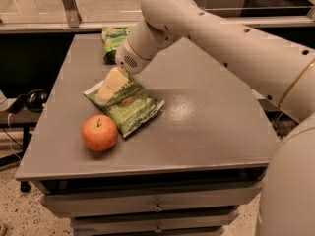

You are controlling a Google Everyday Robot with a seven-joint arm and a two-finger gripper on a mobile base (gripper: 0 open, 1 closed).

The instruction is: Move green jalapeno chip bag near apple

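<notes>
A red-orange apple sat near the front left of a grey table. Just behind and right of the apple, the green jalapeno chip bag lay flat. The gripper was moving just above the bag's end farthest from the apple; it was open. Well behind the apple lay another green bag.

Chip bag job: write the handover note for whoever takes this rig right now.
The tool is moving just above the far left end of the chip bag; its grip is open.
The chip bag lies flat on the table, its near end close beside the apple, which sits front left.
Done: the bag looks placed near the apple.
Left: probably lift the arm clear.
Leave the other green bag at the far edge alone.
</notes>
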